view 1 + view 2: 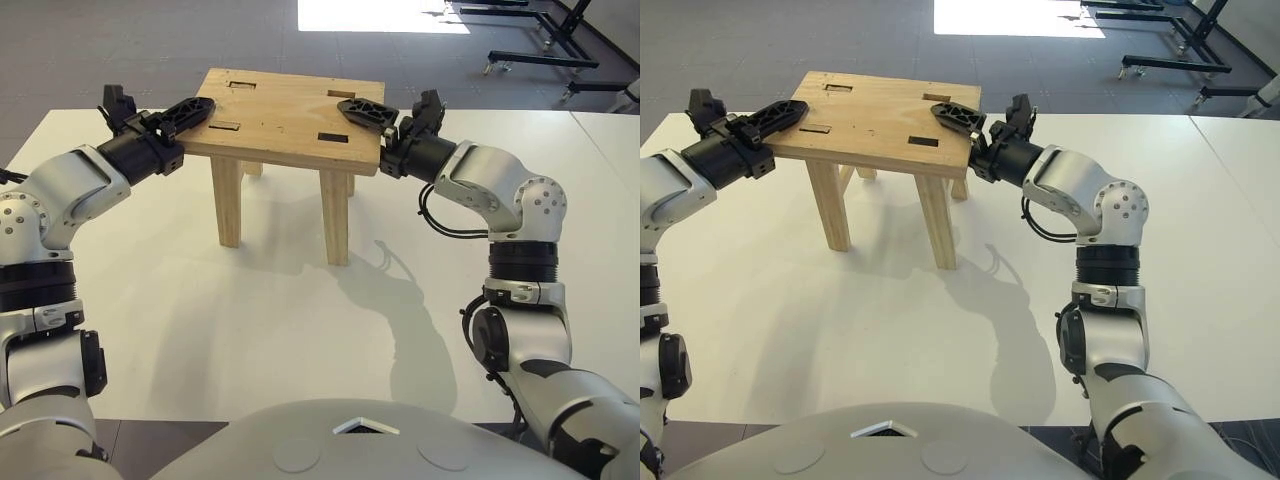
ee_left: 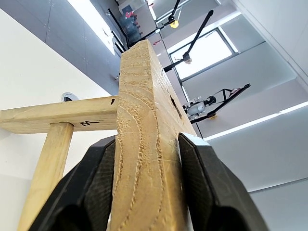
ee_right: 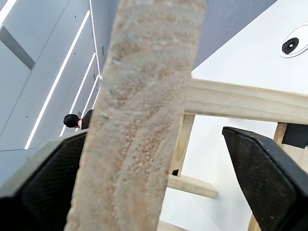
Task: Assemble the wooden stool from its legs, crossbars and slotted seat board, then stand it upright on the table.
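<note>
I see the stool (image 1: 285, 120) standing up on its legs (image 1: 227, 200) near the far edge of the white table (image 1: 250, 330). Its seat (image 1: 875, 115) is flat on top, with dark slots (image 1: 333, 137) cut in it. A crossbar (image 2: 57, 113) runs under the seat between the legs.

My left gripper (image 1: 195, 118) holds the left edge of the seat. Its two black fingers (image 2: 91, 183) press on the wood, one on each side, so it is gripping the seat tight.

My right gripper (image 1: 368, 122) is at the right edge of the seat. One finger (image 3: 53, 183) is by the wood, and the other finger (image 3: 269, 173) is well apart from it, so this gripper is open around the edge.

Beyond the far edge of the table is the grey floor (image 1: 120, 40). Black metal frames (image 1: 530, 55) stand on it, off to the right. A second table (image 1: 610, 130) is just beside the right edge of mine.
</note>
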You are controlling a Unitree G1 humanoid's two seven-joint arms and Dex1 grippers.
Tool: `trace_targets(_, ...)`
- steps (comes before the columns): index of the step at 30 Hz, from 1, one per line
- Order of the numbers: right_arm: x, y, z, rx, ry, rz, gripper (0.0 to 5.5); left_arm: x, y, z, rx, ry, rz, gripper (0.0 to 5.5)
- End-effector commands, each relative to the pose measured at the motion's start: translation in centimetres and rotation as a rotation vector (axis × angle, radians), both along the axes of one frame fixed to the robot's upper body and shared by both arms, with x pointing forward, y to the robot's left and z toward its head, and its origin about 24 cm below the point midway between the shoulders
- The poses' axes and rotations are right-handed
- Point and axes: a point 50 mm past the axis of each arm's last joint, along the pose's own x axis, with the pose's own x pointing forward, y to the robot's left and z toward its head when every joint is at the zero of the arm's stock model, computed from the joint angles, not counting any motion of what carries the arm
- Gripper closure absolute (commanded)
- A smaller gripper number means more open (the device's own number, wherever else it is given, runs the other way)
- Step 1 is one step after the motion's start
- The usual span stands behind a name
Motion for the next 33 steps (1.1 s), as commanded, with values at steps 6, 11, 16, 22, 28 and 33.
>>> trace_targets(6,-0.8,-1.3,-4.6,-0.258,0.183,-0.007,0.93,-1.6,-0.3,-6.0,0.182,0.248,-0.074,3.69)
trace_targets(11,-0.6,-2.4,-5.0,-0.348,0.160,-0.014,0.93,-1.6,0.1,-6.1,0.190,0.249,-0.067,3.69)
trace_targets(16,-0.3,-3.6,-5.1,-0.453,0.122,-0.034,0.93,-1.5,0.2,-6.0,0.195,0.246,-0.068,3.69)
trace_targets(22,0.6,-4.1,-4.4,-0.532,0.049,-0.057,0.93,-1.4,0.2,-5.9,0.198,0.246,-0.070,3.69)
trace_targets(28,1.1,-3.7,-3.6,-0.664,-0.104,-0.069,0.93,-1.4,0.0,-6.0,0.200,0.246,-0.074,3.69)
trace_targets(33,1.4,-3.1,-3.6,-0.753,-0.199,-0.053,0.93,-1.4,0.0,-6.1,0.202,0.248,-0.073,3.69)
